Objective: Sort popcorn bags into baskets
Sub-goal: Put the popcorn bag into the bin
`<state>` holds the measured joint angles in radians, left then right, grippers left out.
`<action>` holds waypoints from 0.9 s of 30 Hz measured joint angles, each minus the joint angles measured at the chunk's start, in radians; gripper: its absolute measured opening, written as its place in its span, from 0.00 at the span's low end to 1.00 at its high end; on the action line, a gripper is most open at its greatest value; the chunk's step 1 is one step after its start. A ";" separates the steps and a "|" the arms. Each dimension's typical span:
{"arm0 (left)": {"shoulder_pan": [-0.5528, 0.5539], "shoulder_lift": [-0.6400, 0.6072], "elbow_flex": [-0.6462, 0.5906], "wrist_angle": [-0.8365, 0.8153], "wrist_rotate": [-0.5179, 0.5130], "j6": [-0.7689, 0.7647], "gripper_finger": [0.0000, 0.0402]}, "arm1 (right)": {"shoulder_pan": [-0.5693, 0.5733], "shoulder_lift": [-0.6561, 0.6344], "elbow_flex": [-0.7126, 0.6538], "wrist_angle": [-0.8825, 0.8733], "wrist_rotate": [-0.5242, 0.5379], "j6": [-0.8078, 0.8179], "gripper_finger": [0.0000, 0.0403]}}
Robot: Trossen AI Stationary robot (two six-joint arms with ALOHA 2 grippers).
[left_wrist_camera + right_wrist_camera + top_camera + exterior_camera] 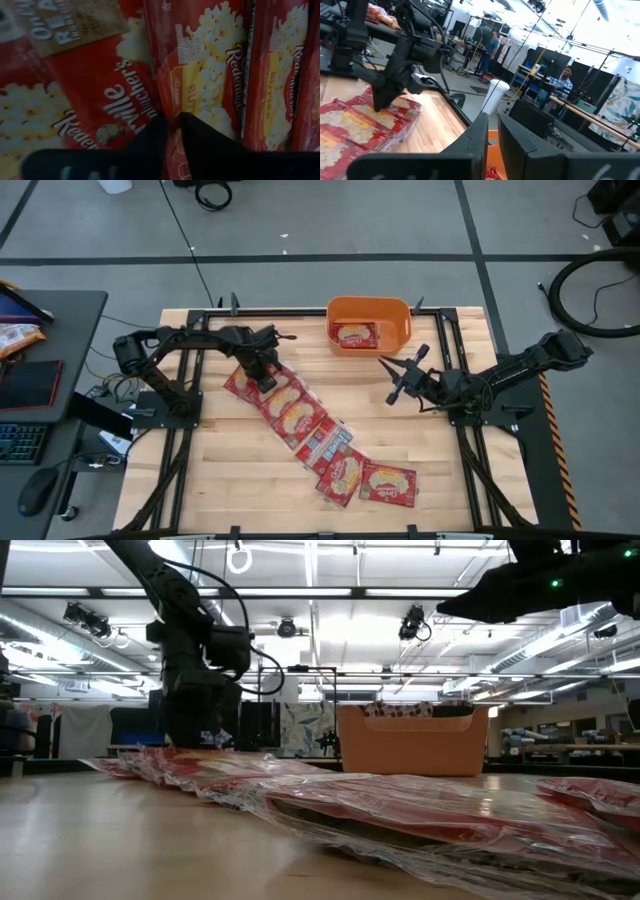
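One bag (354,335) lies in my tub (403,323) at the far edge; I count about seven bags (300,417) left in a diagonal row across the table. My left claw (262,377) is down on the row's far end, fingers nearly shut, seemingly pinching a bag's edge. My right claw (392,378) hangs nearly shut and empty near the tub.

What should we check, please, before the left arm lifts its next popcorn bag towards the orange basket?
1. Left gripper down on the upper end of the row of popcorn bags: ok.
2. Fingers closed on one bag only: cannot tell; in the left wrist view the tips sit nearly together at a seam between two bags.
3. Orange basket has room: ok, only one bag inside.
4. Right gripper out of the lifting path: not ok, it hangs nearly closed just below the basket.
5. Bags overlap, so neighbours may drag: not ok.
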<state>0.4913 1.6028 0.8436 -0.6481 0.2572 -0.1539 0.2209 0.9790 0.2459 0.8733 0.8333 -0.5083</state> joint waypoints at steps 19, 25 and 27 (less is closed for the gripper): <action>-0.043 0.002 0.357 -0.217 -0.121 0.142 0.01 | -0.007 0.000 0.000 -0.013 0.001 0.008 0.12; -0.087 0.001 0.471 -0.207 -0.172 0.215 0.01 | -0.007 0.000 0.000 -0.014 0.001 0.008 0.12; -0.102 0.001 0.491 -0.199 -0.170 0.227 0.01 | -0.007 0.000 0.000 -0.014 0.001 0.008 0.12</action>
<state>0.3894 1.6039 1.3349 -0.8472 0.0869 0.0735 0.2134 0.9789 0.2459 0.8589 0.8345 -0.5003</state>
